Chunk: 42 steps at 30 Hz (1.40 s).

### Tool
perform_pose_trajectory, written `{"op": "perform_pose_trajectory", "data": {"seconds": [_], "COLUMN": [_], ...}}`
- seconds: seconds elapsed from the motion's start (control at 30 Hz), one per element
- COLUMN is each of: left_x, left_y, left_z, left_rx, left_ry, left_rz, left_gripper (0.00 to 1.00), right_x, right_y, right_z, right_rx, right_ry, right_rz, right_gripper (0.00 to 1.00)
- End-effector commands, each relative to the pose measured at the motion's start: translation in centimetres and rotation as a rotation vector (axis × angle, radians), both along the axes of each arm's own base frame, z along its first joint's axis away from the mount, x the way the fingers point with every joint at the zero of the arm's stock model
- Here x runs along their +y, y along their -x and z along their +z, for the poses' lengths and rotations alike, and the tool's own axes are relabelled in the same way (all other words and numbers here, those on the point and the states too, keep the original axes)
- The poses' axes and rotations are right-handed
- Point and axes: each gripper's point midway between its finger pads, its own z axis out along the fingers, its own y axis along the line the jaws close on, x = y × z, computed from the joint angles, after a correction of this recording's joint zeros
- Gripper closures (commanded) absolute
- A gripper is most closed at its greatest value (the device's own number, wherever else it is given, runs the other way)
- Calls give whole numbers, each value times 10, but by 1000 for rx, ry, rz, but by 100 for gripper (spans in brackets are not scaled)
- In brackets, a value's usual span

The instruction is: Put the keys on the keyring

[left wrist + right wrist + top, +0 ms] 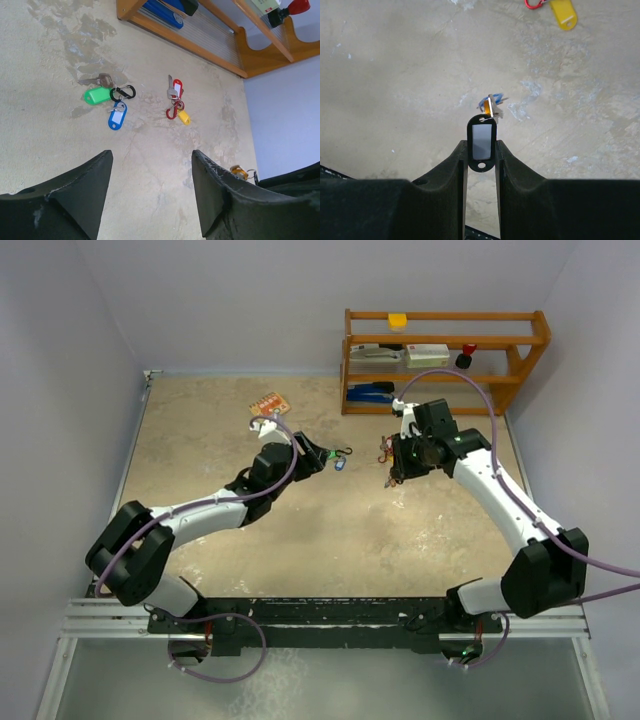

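My left gripper [152,167] is open and empty above bare table; in the top view [322,456] it sits just left of one key cluster [341,462]. That cluster holds a green-tagged key [96,95], a blue-tagged key [117,117] and a black clip [123,92]. A second cluster has a red clip [174,110], a red-tagged key [177,88] and a yellow tag [183,117]. My right gripper [481,145] is shut on a black tag with a white insert [481,140]. An orange clip and a small blue piece [490,105] hang from it above the table.
A wooden shelf [441,358] with small items stands at the back right; its lower rail [190,42] lies just beyond the keys. An orange packet [268,403] lies at the back centre. The yellow tag [562,13] shows at the top of the right wrist view.
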Motion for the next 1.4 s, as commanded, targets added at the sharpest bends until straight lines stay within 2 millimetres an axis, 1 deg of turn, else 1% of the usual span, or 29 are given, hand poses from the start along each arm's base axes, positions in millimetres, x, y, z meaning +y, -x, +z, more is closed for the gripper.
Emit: {"op": "perform_pose_trajectory", "data": {"seconds": [0.0, 0.27, 0.4, 0.53, 0.7, 0.73, 0.77, 0.8, 0.9, 0.97, 1.03, 1.13, 1.17, 1.2, 1.23, 1.27, 1.3, 1.37], "left_x": [8, 13, 16, 20, 21, 21, 22, 23, 27, 32, 37, 44, 47, 50, 53, 58, 63, 73], "left_y": [-2, -1, 0, 1, 0, 0, 0, -1, -1, -1, -2, -3, -3, -4, -4, -4, -4, -4], "left_z": [15, 12, 12, 15, 15, 15, 14, 14, 13, 14, 14, 17, 19, 20, 21, 22, 25, 32], "left_rx": [-22, -15, -15, -23, -23, -22, -20, -20, -18, -18, -20, -24, -27, -28, -30, -26, -32, -50], "left_ry": [44, 33, 38, 41, 35, 34, 32, 30, 25, 21, 17, 9, 7, 3, -3, -15, -27, -62], "left_rz": [32, 48, 61, 75, 78, 80, 82, 84, 93, 100, 111, 126, 131, 136, 144, 155, 164, 191], "left_gripper": [37, 33, 31, 30, 29, 28, 28, 28, 27, 27, 27, 26, 26, 26, 26, 26, 25, 25], "right_x": [-5, -1, 3, 13, 34, 40, 45, 49, 56, 59, 61, 61, 59, 53, 44, 36, 27, 3], "right_y": [10, 28, 33, 34, 26, 23, 22, 19, 8, 2, -3, -4, -6, -11, -16, -21, -27, -35], "right_z": [4, -11, -16, -22, -27, -27, -28, -27, -23, -14, -5, 2, 4, 6, 7, 7, 11, 11], "right_rx": [-12, 22, 34, 46, 50, 49, 50, 45, 5, -42, -82, -101, -107, -130, -155, -174, -196, -219], "right_ry": [1, -6, -12, -38, -76, -94, -110, -122, -152, -176, -200, -214, -220, -210, -195, -193, -208, -263], "right_rz": [-14, 1, 13, 35, 72, 83, 94, 97, 91, 84, 80, 60, 18, -36, -92, -146, -204, -329], "right_gripper": [81, 81, 81, 80, 78, 76, 71, 63, 50, 43, 40, 39, 38, 37, 32, 29, 27, 23]}}
